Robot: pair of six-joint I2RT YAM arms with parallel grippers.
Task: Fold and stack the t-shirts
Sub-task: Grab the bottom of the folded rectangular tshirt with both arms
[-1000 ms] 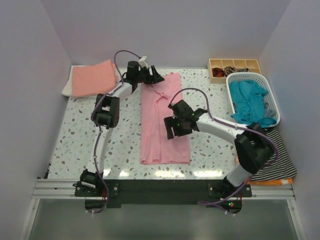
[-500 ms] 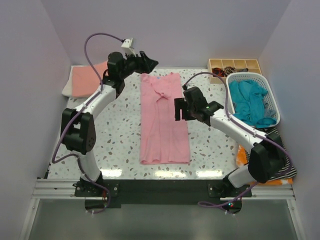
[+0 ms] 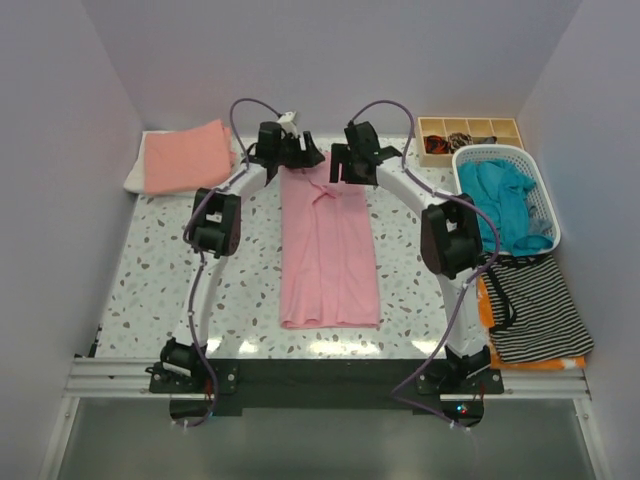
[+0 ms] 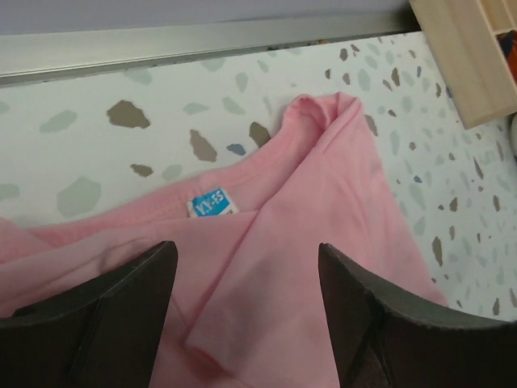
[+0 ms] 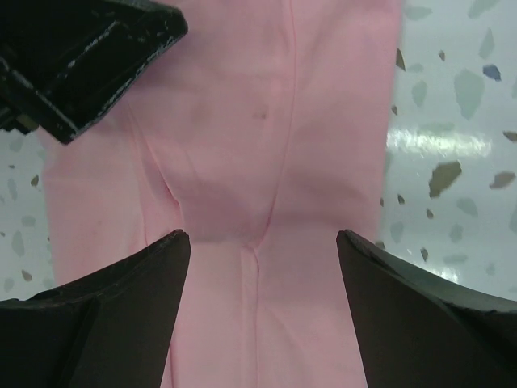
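Top view: the light pink t-shirt [image 3: 330,250] lies as a long narrow strip down the middle of the counter [image 3: 150,270], with its collar end at the far side. The left jaws and the right jaws hang over that far end, close together, both spread open and gripping nothing. A salmon-orange t-shirt [image 3: 185,155] sits folded on a white t-shirt [image 3: 134,179] in the far left corner. The teal t-shirts [image 3: 505,200] lie in a basket [image 3: 490,152] on the right, near a wooden tray [image 3: 468,122] and a striped cloth [image 3: 540,310].

Left wrist view: the left fingers [image 4: 97,307] stand wide apart over the pink collar, and the neck label [image 4: 212,202] shows beyond them.

Right wrist view: the right fingers [image 5: 97,315] stand wide apart above creased pink cloth. The left jaws show at the upper left.
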